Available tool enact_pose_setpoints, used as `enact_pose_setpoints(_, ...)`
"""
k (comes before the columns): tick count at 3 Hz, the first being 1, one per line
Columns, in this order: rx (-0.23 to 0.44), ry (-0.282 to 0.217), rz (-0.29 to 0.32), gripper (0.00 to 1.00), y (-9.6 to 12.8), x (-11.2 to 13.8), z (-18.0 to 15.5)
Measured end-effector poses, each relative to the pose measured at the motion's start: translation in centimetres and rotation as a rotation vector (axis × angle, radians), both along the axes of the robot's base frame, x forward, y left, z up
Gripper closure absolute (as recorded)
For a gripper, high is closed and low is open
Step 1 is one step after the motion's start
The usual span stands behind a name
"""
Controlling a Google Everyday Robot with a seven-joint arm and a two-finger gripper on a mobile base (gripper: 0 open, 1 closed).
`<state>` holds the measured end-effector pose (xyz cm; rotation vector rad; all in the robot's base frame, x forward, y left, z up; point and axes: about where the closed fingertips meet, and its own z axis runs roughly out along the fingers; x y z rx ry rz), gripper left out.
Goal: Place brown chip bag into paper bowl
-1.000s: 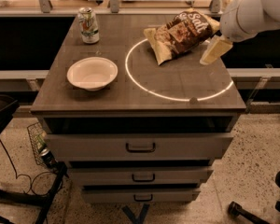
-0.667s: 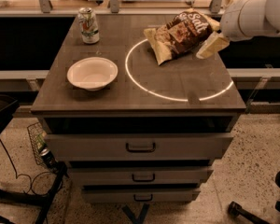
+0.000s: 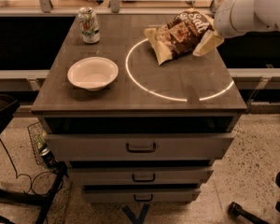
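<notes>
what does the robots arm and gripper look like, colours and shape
The arm is a thick, smooth white shell with rounded, tube-like segments. No cables, markings or labels show on it. The gripper, at the back right of the dark wood-topped drawer cabinet beside the crinkly dark brown and tan chip bag, is pale cream-tan and wedge-shaped.

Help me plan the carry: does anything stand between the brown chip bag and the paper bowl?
Nothing visible does: the brown chip bag lies back right, the paper bowl front left. The soda can stands behind the bowl, off that line. The tool is at the bag's right edge.
</notes>
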<state>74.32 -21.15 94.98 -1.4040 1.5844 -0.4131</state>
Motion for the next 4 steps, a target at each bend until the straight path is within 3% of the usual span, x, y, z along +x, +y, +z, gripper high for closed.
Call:
enact_pose_setpoints(2, -0.086, 0.008, 0.105, 0.00, 1.1, 4.7, -1.8)
enact_pose_setpoints(4, -0.078, 0.024, 0.165, 0.00, 2.4, 6.9, -3.3)
